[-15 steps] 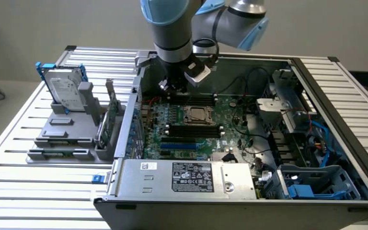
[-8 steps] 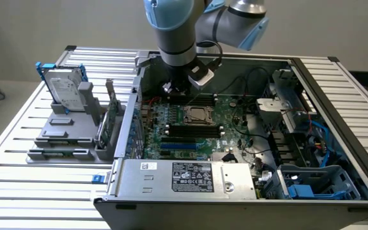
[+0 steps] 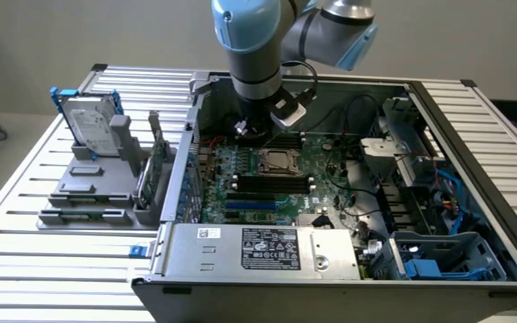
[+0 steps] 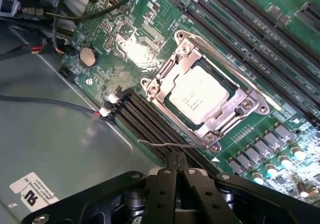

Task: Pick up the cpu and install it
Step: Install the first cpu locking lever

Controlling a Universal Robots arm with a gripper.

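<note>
- An open computer case (image 3: 474, 202) lies on a slatted metal tabletop (image 3: 25, 249), with its green motherboard (image 3: 317, 192) facing up.
- The robot arm (image 3: 254, 54) reaches down into the case near the motherboard's far edge.
- Along the near edge of the case sits a grey power supply (image 3: 258, 249). A blue drive cage (image 3: 447, 259) fills the near corner on the exterior view's right.
- Outside the case, towards the tabletop's edge on the exterior view's left, a grey holder (image 3: 88, 192) carries a hard drive (image 3: 92, 128) standing upright in a blue frame.
- Black memory slots (image 4: 142, 121) run along both sides of the socket (image 3: 277, 160). A round coin battery (image 4: 88, 57) sits nearby on the board.
- Dark cables (image 4: 45, 102) cross the grey case floor beside the motherboard's edge.
- A thin wire lever (image 4: 162, 145) lies across the memory slots, between the gripper (image 4: 176, 156) and the socket. Whether the fingertips touch it cannot be told.
- The gripper's black fingers are pressed together with nothing between them, poised over the memory slots just beside the socket.
- The cpu (image 4: 198, 94) is a small flat square with a pale silver-grey top bearing faint printing.
- It lies flat inside the socket's shiny metal frame, near the middle of the motherboard.
</note>
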